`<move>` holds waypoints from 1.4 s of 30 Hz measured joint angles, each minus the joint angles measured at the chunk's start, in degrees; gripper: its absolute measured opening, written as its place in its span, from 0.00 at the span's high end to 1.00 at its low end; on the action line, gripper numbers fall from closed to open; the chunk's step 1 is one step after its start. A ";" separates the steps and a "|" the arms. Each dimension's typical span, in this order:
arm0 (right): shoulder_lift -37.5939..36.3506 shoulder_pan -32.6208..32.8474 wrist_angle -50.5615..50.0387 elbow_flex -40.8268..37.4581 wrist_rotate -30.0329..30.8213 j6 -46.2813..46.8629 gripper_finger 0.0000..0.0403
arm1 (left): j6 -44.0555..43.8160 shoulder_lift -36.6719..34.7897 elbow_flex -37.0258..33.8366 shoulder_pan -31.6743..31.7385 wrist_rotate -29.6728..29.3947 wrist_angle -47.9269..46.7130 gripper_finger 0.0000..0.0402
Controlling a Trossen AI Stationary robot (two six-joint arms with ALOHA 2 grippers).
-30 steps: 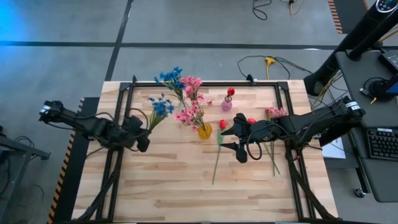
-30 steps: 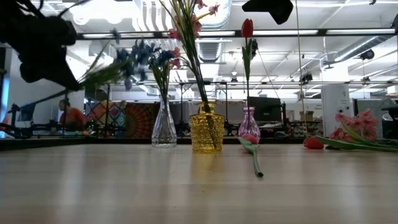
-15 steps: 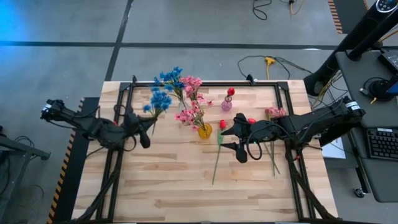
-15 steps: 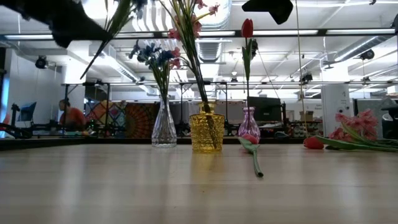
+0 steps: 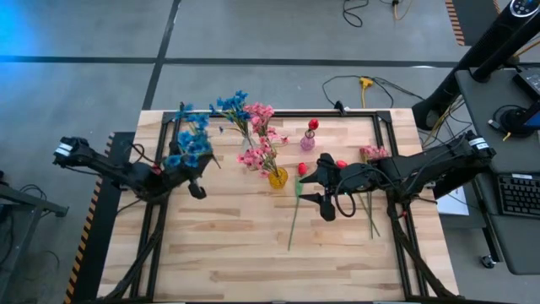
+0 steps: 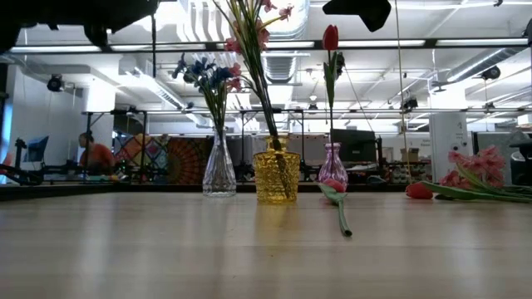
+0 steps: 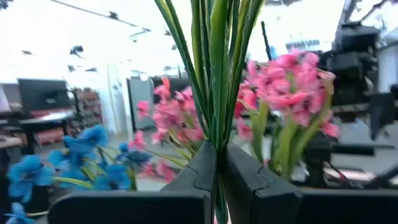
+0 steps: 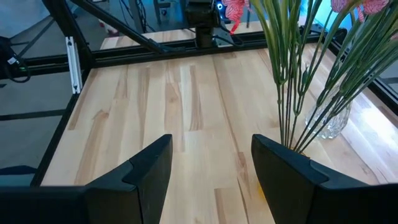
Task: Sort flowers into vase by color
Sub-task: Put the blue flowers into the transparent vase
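Observation:
My left gripper (image 5: 194,181) is over the table's left part, shut on a bunch of blue flowers (image 5: 188,145) whose blossoms stand above it. A clear vase (image 6: 219,170) holds blue flowers, a yellow vase (image 6: 277,175) holds pink sprays, and a small pink vase (image 6: 332,167) holds a red tulip. A red tulip (image 5: 295,203) lies flat on the table by my right gripper (image 5: 326,187), which hovers open right of the yellow vase (image 5: 278,177). Pink flowers (image 5: 374,154) and a red bud (image 5: 341,164) lie under the right arm. My left gripper pinches several thin green stems (image 7: 217,146) of the blue bunch together between its two fingers. The stems run up past the fingertips, fanning out slightly. The bunch is lifted clear of the table, with the blossoms on top.
A black frame (image 5: 278,112) runs along the table's far edge and down both sides. The three vases stand in a row near the far middle. Bare wood (image 5: 253,253) fills the near half. Desks and a keyboard (image 5: 516,194) lie beyond the right edge.
My left gripper has tipped upward and risen a lot, staying shut. The blue bunch has swung from leaning toward the vases to standing nearly upright, so its blossoms have moved toward the table's left. In the low view the held flowers have gone up out of the picture.

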 joint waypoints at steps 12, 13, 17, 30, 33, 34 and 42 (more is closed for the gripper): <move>0.01 -0.13 2.02 0.00 2.65 -1.70 0.47 | 1.07 6.58 -3.14 13.75 13.97 15.18 1.00; 0.00 -0.13 2.62 0.00 3.61 -2.43 0.47 | 0.43 7.69 -2.98 15.36 15.45 15.67 1.00; 0.02 -0.28 5.13 0.00 7.49 -5.39 0.47 | -3.64 11.78 -2.00 21.58 19.05 17.51 1.00; 0.02 -4.42 4.98 0.24 10.64 -10.40 0.47 | -15.92 25.18 0.82 25.58 29.46 18.86 1.00; 0.02 -4.37 4.62 0.01 10.45 -9.42 0.47 | -15.07 28.13 0.25 25.64 26.58 21.39 1.00; 0.02 -4.38 4.66 -0.03 10.47 -8.68 0.47 | -13.67 28.80 0.25 25.79 26.46 22.87 1.00; 0.02 -4.83 6.97 -0.13 11.02 -7.49 0.47 | -5.07 31.72 0.57 29.51 26.29 29.46 1.00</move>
